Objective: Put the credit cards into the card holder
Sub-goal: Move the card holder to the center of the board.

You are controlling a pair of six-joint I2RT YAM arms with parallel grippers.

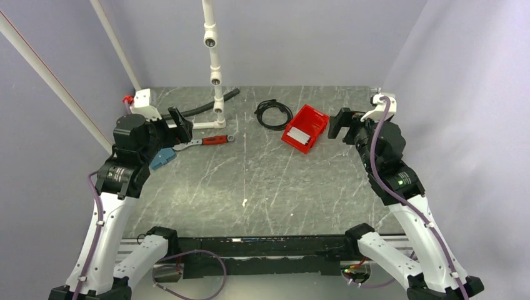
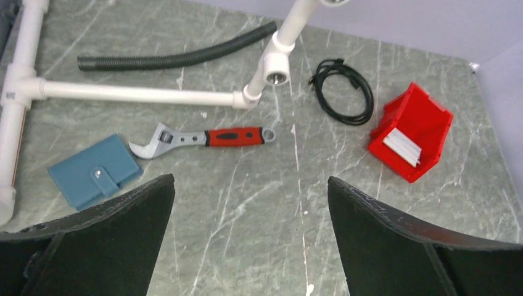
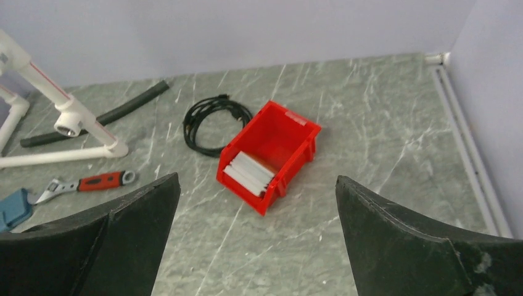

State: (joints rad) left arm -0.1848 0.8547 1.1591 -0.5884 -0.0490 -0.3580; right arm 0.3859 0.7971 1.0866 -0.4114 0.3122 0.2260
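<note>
The blue card holder (image 1: 164,157) lies flat and closed on the table at the left, just beside my left arm; it also shows in the left wrist view (image 2: 92,171) and at the edge of the right wrist view (image 3: 12,208). White credit cards (image 1: 299,137) lie stacked in the red bin (image 1: 310,119), also seen from the left wrist (image 2: 404,147) and the right wrist (image 3: 250,172). I cannot make out a tan-orange card. My left gripper (image 1: 181,125) is open and empty above the table near the holder. My right gripper (image 1: 337,125) is open and empty, right of the bin.
A red-handled adjustable wrench (image 1: 209,140) lies next to the holder. A coiled black cable (image 1: 273,114) lies left of the bin. A white PVC pipe frame (image 1: 215,75) and a black corrugated hose (image 1: 209,106) stand at the back left. Purple walls enclose the table.
</note>
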